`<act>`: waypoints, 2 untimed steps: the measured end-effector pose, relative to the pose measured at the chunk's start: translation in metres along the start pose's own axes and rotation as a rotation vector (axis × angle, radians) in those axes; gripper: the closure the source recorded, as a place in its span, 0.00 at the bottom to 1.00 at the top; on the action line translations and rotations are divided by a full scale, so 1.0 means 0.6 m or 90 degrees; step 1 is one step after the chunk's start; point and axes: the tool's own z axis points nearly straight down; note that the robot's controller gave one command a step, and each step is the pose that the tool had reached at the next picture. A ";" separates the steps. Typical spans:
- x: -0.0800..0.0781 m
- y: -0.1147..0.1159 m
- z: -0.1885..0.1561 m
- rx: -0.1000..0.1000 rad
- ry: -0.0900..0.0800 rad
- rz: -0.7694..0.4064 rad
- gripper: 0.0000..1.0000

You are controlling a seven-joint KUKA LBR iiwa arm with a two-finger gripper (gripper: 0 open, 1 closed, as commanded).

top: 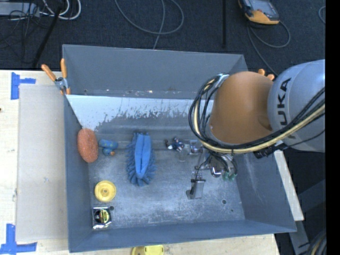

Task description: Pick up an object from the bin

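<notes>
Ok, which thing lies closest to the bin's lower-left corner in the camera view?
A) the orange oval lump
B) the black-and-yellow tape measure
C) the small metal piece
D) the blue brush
B: the black-and-yellow tape measure lies right in that corner, just below the yellow disc, while the blue brush and the orange oval lump lie farther up.

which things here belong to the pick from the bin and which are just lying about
Job: gripper; bin; in it, blue brush, orange-brown lump, yellow disc, tape measure, small blue piece, small metal part.
Lying about: floor cables, orange handset.
</notes>
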 end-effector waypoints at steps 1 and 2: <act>-0.003 0.000 -0.007 0.000 -0.005 0.001 0.00; -0.033 0.036 0.060 0.000 -0.011 -0.030 0.00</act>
